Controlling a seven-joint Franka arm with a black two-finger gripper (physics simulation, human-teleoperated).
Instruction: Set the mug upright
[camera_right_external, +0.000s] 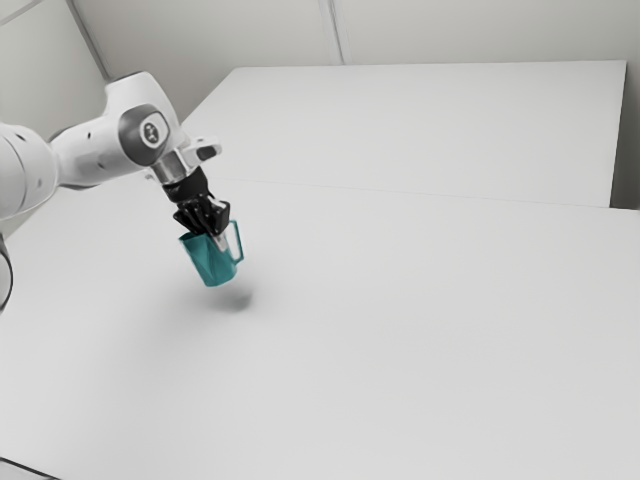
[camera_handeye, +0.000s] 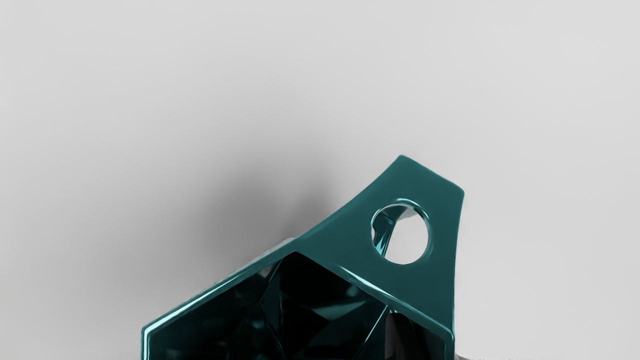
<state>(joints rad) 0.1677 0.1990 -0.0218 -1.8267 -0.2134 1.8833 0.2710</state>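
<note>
The black gripper (camera_right_external: 221, 236) reaches down to the rim of the teal mug (camera_right_external: 211, 262) in the exterior view and is shut on its wall near the handle. Held off the table, the mug leans with its mouth up toward the hand, its base lower, and its handle on the exterior view's right. In the wrist view, the faceted mug (camera_handeye: 345, 225) shows its open mouth, dark inside, and a round hole by the handle. One dark finger of the gripper (camera_handeye: 432, 345) is inside the mug; the other is mostly hidden outside the wall.
A plain white table (camera_right_external: 400, 340) lies beneath the mug, with the mug's soft shadow on it. Behind is another pale surface (camera_right_external: 430, 130), and pale walls rise beyond. The arm comes in from the exterior view's left.
</note>
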